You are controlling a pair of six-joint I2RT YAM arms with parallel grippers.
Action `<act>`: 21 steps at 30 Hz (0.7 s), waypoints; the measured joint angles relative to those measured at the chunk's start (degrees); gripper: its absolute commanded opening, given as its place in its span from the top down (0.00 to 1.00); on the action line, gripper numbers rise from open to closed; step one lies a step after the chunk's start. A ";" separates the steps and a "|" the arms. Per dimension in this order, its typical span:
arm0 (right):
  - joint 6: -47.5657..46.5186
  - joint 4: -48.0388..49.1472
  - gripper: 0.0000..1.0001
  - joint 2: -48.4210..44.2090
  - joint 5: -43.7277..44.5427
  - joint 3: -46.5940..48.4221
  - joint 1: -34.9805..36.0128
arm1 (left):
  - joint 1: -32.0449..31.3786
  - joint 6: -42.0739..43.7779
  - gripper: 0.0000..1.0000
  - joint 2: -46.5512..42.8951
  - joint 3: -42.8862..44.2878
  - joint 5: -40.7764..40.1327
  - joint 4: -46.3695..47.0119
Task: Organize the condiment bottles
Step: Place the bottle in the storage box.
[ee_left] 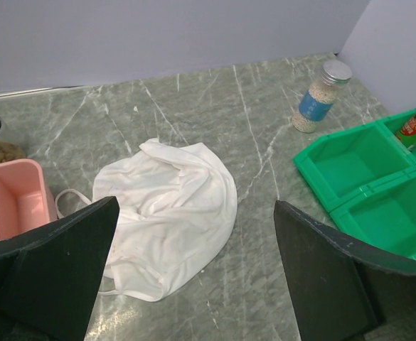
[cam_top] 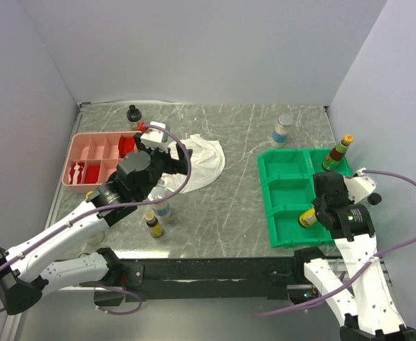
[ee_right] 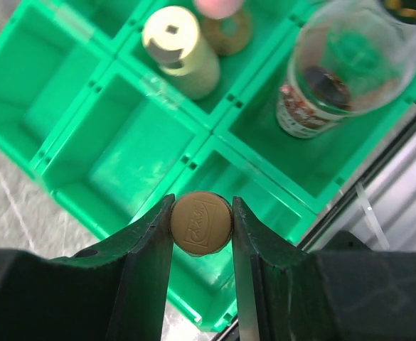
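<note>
- Bottles sit nearest you, by the left arm: a small dark bottle [cam_top: 153, 224] stands on the surface just beside the forearm. A clear blue-labelled bottle [cam_top: 161, 204] is partly under that arm.
- Pulling the left arm back low could sweep either one over.
- On the right, the right fingers [ee_right: 154, 238] pinch a tan-capped bottle [ee_right: 201, 224] by its round cap. They hold it above a near compartment of the green tray [cam_top: 282, 234] that looks bare.
- That grip is on the cap alone, so the bottle may swing or slip. If you release it high, or over a divider wall, it could tip or bounce out.
- Neighbouring compartments hold a cream-capped bottle [ee_right: 179, 50] standing upright and a clear jar [ee_right: 321, 85] with a dark cap. A sideways drift could knock them.
- Further out, the left fingers [ee_left: 65, 263] are spread wide and hold nothing. They hover over a crumpled white cloth [ee_left: 168, 206] beside the pink tray [cam_top: 87, 145].
- Coming straight down there would snag the cloth, not a bottle.
- Farthest off, a silver-capped jar [cam_top: 283, 130] and a black-capped jar [cam_top: 133, 114] stand loose on the surface.
- An amber bottle [cam_top: 338, 151] stands upright at the green tray's far right corner. You cannot tell whether it is inside the tray or just behind it.
</note>
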 measured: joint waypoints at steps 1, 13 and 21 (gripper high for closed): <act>0.90 -0.44 1.00 -0.04 0.68 0.00 0.00 | -0.28 0.02 0.03 0.00 0.00 0.00 0.00; 8.79 -1.99 1.00 -6.67 6.73 -0.33 0.00 | -2.56 0.22 0.03 0.02 -0.31 -1.46 0.00; 11.93 -2.23 1.00 -1.22 7.76 -1.75 0.02 | -3.37 0.24 0.03 0.02 -0.31 -2.45 0.02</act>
